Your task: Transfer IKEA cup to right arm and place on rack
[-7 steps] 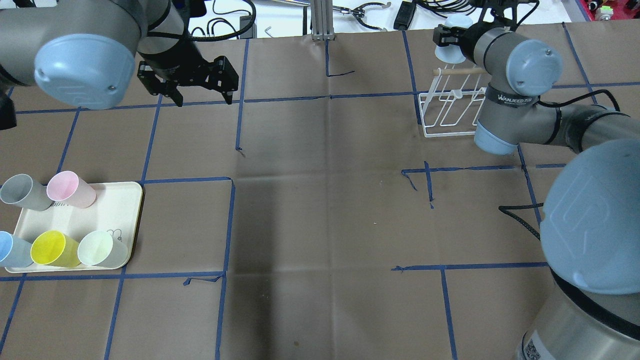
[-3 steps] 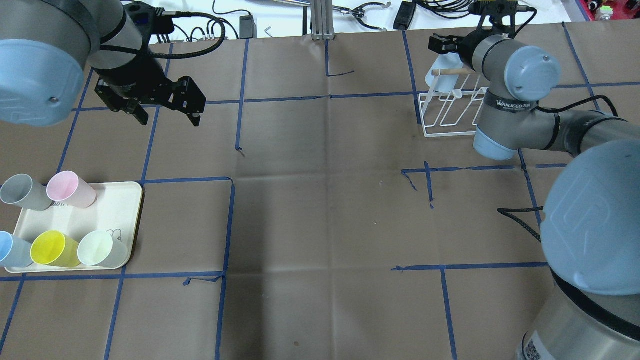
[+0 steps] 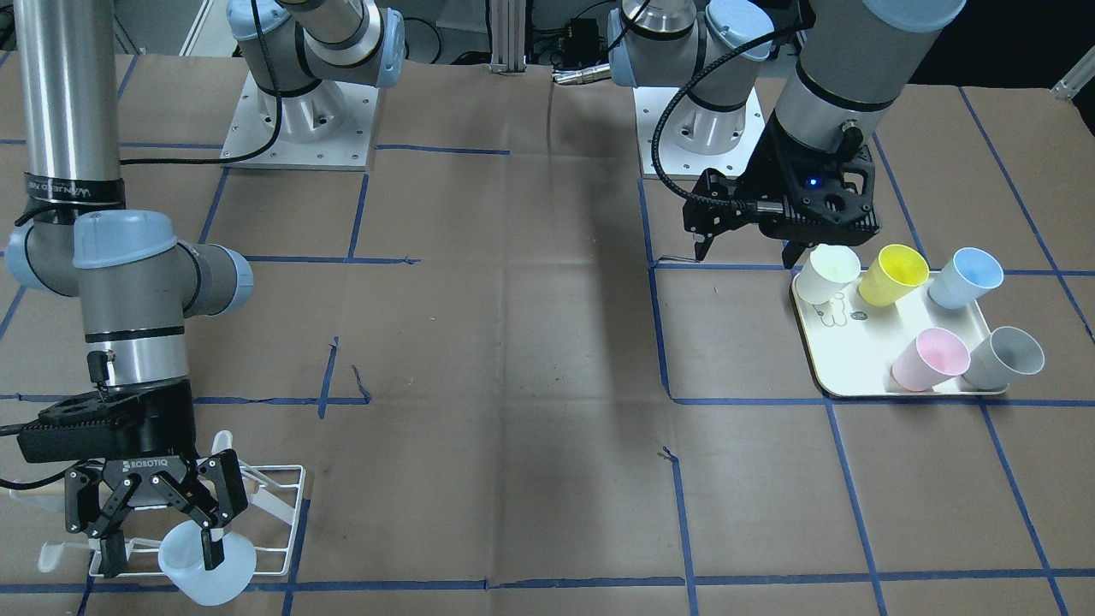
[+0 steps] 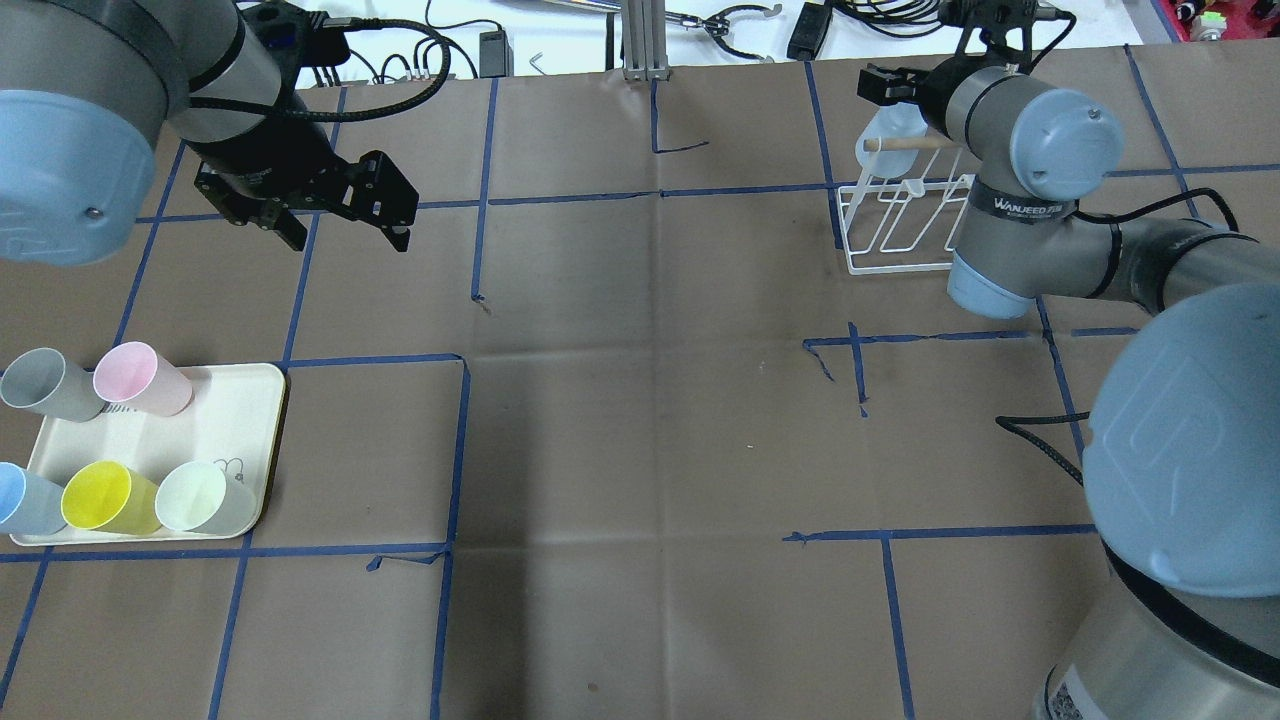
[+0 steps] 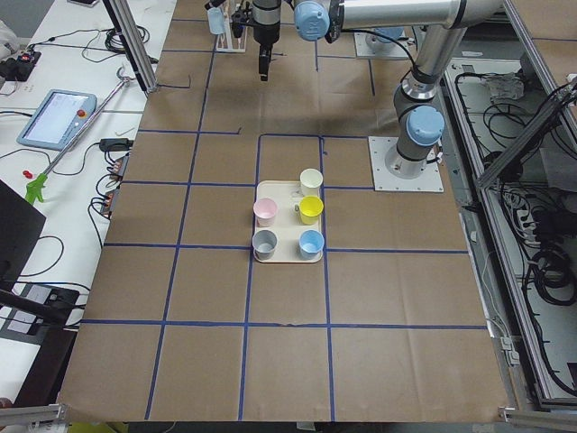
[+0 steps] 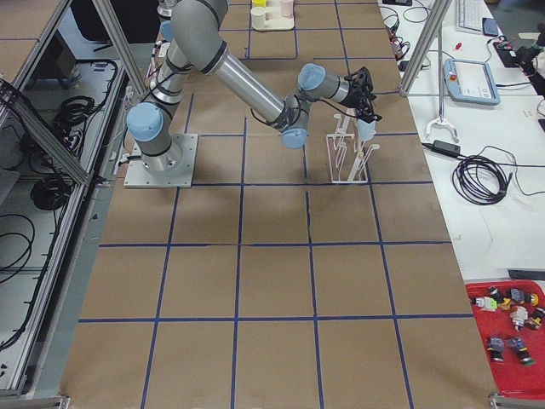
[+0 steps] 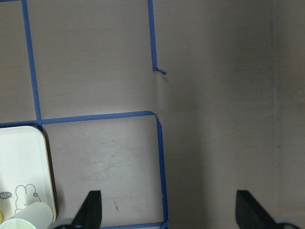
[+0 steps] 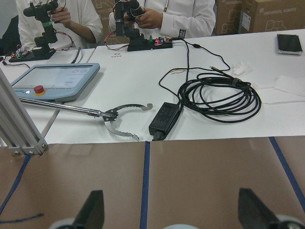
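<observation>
Sitting on the desk (image 4: 640,420), a tray (image 4: 215,420) is occupying near left and the rack (image 4: 893,232) far right; the left pincer (image 4: 348,240) is hovering released beyond the tray, the right pincer (image 3: 158,556) released over the cup (image 3: 205,573) on the rack.

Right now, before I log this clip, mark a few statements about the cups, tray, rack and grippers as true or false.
1. Five cups sit on the tray. True.
2. The left gripper grips the yellow cup. False: it is open and empty above the table; the yellow cup is on the tray.
3. A pale cup is at the rack, by the right gripper. True.
4. The right gripper is clamped shut. False: its wrist view shows the fingers spread wide.
5. The pink cup hangs on the rack. False: it is on the tray.
</observation>
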